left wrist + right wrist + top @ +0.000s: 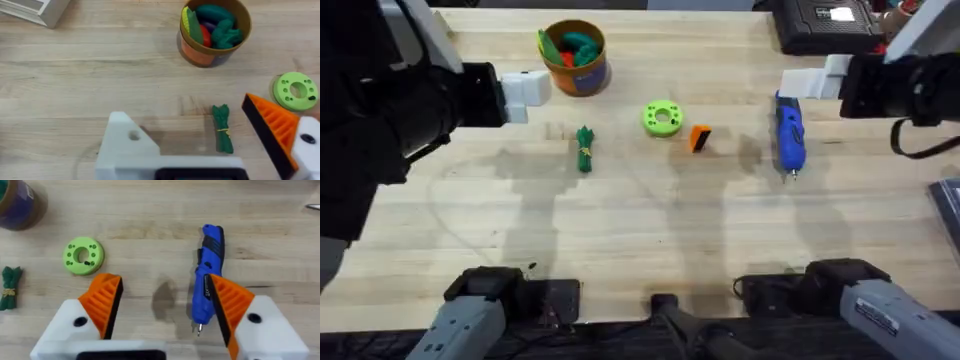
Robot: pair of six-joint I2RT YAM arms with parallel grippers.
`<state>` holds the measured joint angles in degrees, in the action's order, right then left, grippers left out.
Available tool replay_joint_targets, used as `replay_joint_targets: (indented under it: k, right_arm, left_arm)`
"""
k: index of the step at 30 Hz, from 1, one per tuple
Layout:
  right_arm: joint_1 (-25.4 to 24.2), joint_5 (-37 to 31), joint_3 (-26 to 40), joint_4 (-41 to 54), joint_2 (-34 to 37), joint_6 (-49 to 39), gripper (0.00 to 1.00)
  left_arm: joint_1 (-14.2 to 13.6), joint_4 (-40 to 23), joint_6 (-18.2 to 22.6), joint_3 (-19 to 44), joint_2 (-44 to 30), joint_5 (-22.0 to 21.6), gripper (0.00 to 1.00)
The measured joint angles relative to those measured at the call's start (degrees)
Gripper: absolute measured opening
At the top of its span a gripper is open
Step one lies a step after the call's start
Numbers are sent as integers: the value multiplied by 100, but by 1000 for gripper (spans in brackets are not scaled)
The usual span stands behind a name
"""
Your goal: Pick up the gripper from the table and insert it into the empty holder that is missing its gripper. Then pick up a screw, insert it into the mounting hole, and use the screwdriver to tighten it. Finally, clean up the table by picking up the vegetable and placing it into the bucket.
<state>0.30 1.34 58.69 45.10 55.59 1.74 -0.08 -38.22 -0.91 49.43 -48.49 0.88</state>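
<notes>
The orange gripper (700, 138) lies on the table (650, 230), right of a lime-green ring (663, 118). My left gripper (525, 95) hovers open at the far left; in its wrist view (185, 110) one finger is the bare white holder (127, 147) with a mounting hole (134, 135), the other carries an orange pad (272, 127). The vegetable (584, 150) (222, 129) lies near the bucket (575, 55) (215, 30). My right gripper (815, 82) (164, 280) stands open above the blue screwdriver (789, 135) (207, 280). A small dark bit on the ring (88, 263) may be the screw.
Several toy vegetables fill the bucket. A white box corner (35, 10) sits at the far left and a dark device (820, 25) at the back right. The table's front half is bare wood between the two arm bases.
</notes>
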Motion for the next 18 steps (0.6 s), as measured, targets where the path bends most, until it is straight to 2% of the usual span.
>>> replay_joint_targets:
  k: [4, 7, 10, 15, 16, 18]
  right_arm:
    - [0, 0, 7, 7, 4, 0, 991]
    - [0, 0, 9, 7, 4, 0, 991]
    - [0, 0, 9, 7, 4, 0, 991]
    - [0, 0, 9, 9, 5, 0, 990]
    - [0, 0, 9, 9, 5, 0, 990]
    - [0, 0, 9, 9, 3, 0, 991]
  left_arm:
    - [-26, -50, -125, 2, -20, -2, 985]
    - [-159, -172, -299, 2, -20, -33, 985]
    - [-464, -423, -597, 2, -21, -232, 985]
    - [-1000, -758, -1330, 2, -20, -482, 986]
    - [-1350, -842, -1589, -4, -54, -534, 986]
    - [-1532, -854, -1755, -38, -108, -552, 987]
